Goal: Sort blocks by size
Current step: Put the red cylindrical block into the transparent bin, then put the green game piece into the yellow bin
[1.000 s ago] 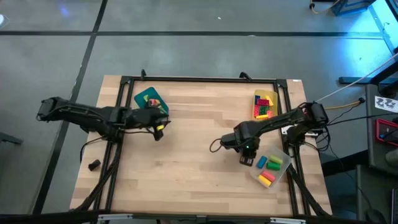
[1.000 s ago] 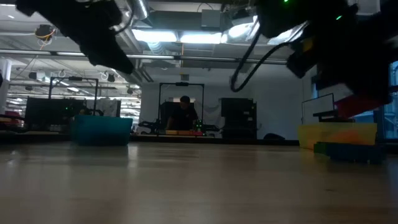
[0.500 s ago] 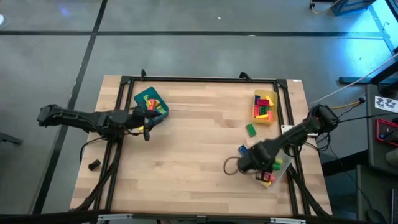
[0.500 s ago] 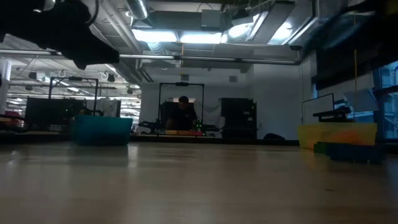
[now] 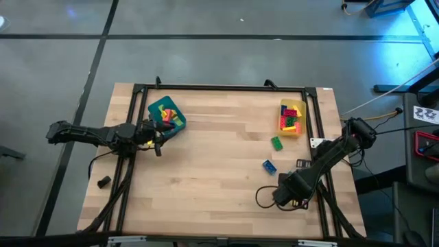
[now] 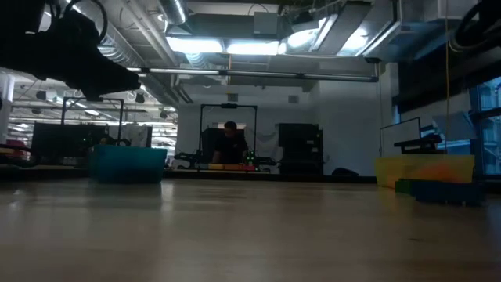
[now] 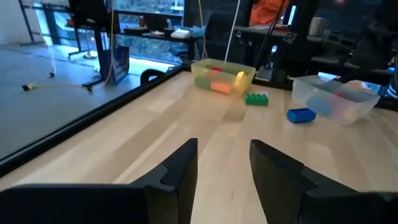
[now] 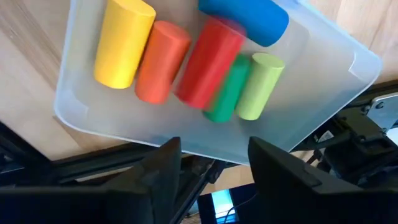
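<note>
My right gripper [image 8: 217, 163] is open and empty above the clear tray [image 8: 323, 56] at the table's near right; the high view shows it there too [image 5: 282, 197]. In the tray lie yellow [image 8: 123, 42], orange [image 8: 161, 61], red [image 8: 210, 62], green [image 8: 225, 92], light green [image 8: 256, 86] and blue [image 8: 245, 17] cylinder blocks. A green brick [image 5: 276, 143] and a blue brick [image 5: 269, 167] lie on the bare table. My left gripper [image 7: 222, 163] is open and empty, just near of the teal tray [image 5: 167, 113], which holds several blocks.
A yellow tray [image 5: 291, 116] with several blocks stands at the far right. A black frame rail [image 5: 206, 88] runs round the table. A small black lump [image 5: 103, 182] lies by the left edge. The middle of the table is bare wood. A person sits far behind the table [image 6: 230, 145].
My right gripper has swung from the table's middle right toward the near right corner and now hangs over the clear tray, uncovering the green and blue bricks. My left gripper has drawn back a little toward the table's left edge.
</note>
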`<state>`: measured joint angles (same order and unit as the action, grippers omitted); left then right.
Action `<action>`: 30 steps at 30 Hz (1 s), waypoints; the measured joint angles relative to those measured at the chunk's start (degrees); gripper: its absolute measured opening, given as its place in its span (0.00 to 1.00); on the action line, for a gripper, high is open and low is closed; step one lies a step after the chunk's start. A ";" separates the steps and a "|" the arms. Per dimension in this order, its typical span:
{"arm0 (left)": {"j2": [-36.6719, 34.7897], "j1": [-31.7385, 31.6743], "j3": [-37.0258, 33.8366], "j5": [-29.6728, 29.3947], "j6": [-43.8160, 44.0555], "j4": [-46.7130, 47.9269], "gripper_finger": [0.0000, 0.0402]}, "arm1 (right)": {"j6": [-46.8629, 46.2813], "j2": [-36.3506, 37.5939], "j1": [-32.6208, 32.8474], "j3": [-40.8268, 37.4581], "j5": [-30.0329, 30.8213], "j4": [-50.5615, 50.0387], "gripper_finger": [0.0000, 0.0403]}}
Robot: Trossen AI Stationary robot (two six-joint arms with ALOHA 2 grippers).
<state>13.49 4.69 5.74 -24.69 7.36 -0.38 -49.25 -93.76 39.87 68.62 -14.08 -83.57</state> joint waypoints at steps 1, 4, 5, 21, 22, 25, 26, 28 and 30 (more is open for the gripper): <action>-0.20 0.00 -0.26 0.02 -0.39 -0.24 0.33 | 0.00 0.00 -0.10 0.00 0.00 0.00 0.48; -0.82 0.00 -0.98 0.07 -1.59 -0.24 0.33 | 0.05 0.00 -0.35 0.00 -0.22 -0.11 0.50; -0.80 0.00 -1.12 0.05 -1.60 -0.34 0.33 | 0.37 0.00 -0.71 0.00 -0.68 -0.54 0.50; -1.20 0.09 -5.16 4.25 -6.99 -4.91 0.33 | 11.62 11.07 -17.09 1.95 15.47 2.75 0.49; -1.30 0.09 -5.16 4.42 -7.74 -5.11 0.33 | 12.88 11.93 -18.95 1.95 15.73 4.16 0.49; -2.06 0.09 -5.16 4.59 -8.57 -5.02 0.33 | 15.31 14.16 -24.43 1.17 16.59 9.57 0.49; -2.38 0.09 -5.16 4.59 -8.70 -4.91 0.33 | 15.27 14.80 -26.42 0.49 16.69 11.23 0.49; -2.81 0.07 -5.16 4.59 -8.93 -4.52 0.33 | 14.77 15.40 -30.17 -1.09 16.83 14.22 0.49; -3.03 0.07 -5.16 4.59 -8.95 -4.08 0.33 | 12.31 15.42 -33.37 -3.11 17.47 16.25 0.49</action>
<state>10.46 4.75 0.58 -20.10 -1.58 -4.46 -36.94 -78.34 6.49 65.51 3.39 -67.32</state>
